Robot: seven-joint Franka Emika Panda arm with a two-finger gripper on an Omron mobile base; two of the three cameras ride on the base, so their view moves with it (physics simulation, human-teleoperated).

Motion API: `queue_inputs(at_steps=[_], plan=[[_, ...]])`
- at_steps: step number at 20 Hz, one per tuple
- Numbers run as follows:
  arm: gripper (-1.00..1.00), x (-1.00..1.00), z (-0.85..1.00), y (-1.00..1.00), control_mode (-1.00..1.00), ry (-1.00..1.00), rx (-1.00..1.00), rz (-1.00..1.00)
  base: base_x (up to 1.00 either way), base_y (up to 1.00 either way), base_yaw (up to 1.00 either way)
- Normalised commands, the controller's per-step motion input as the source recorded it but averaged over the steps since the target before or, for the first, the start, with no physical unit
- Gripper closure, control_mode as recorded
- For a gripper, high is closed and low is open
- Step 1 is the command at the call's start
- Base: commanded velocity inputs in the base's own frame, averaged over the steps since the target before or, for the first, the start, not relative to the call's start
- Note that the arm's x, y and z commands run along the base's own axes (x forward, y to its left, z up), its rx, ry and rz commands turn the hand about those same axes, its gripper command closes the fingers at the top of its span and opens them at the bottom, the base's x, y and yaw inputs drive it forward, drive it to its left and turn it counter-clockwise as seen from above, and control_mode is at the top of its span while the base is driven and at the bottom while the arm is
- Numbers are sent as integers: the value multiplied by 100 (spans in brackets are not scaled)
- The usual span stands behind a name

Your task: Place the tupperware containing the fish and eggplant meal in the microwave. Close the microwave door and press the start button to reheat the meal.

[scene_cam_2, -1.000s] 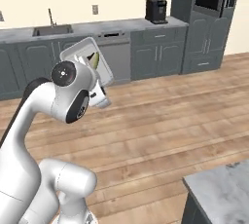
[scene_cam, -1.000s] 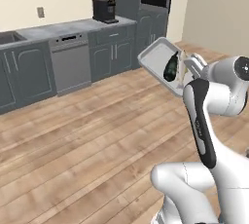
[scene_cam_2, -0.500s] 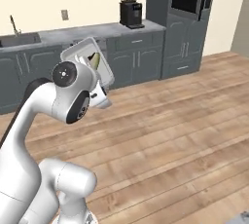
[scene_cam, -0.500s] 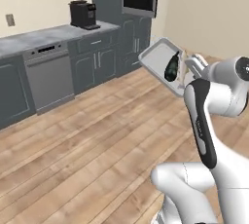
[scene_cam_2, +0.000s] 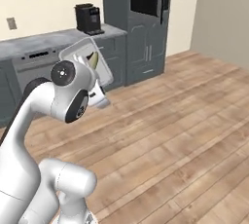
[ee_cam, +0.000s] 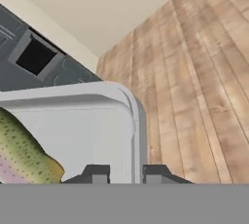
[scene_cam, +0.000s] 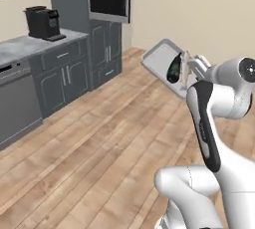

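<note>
Above the wooden floor (scene_cam: 99, 138), in the left base view, the tupperware (scene_cam: 160, 59) is carried in the air, tilted steeply with its open face turned up and toward the camera. The fish and eggplant meal (scene_cam: 173, 69) sits against the tray's lower part as a dark glossy lump. The pincer (scene_cam: 187, 68) meets the tray at its right-hand rim, directly in front of the white wrist. The microwave (scene_cam: 107, 1) is built into the tall grey cabinet column at upper left, well apart from the tray; its door edge stands out at the right side of the unit. A black coffee machine (scene_cam: 42, 22) stands on the surface (scene_cam: 30, 46) left of the column.

From the right base view, the tupperware (scene_cam_2: 92, 65) rises behind the arm's large white joint, with a pale yellowish piece of the meal (scene_cam_2: 93, 60) visible inside. The microwave (scene_cam_2: 146, 1) sits high in the cabinet column at upper centre.

At the bottom of the hand view, the pincer (ee_cam: 125, 175) straddles the tray's raised rim (ee_cam: 138, 135), one dark fingertip (ee_cam: 97, 174) inside the tray and the other outside it, closed on that rim. The greenish speckled meal (ee_cam: 22, 157) lies at lower left, just beside the inner fingertip. The microwave (ee_cam: 34, 55) appears at upper left.
</note>
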Motion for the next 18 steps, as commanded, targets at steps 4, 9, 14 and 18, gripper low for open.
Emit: queue_inputs(at_steps=[4, 9, 14, 18], plan=[[100, 0, 0, 0, 100, 0, 0, 0, 97, 0, -50], [100, 0, 0, 0, 100, 0, 0, 0, 99, 0, -40], [100, 0, 0, 0, 100, 0, 0, 0, 100, 0, -25], [100, 0, 0, 0, 100, 0, 0, 0, 100, 0, -7]])
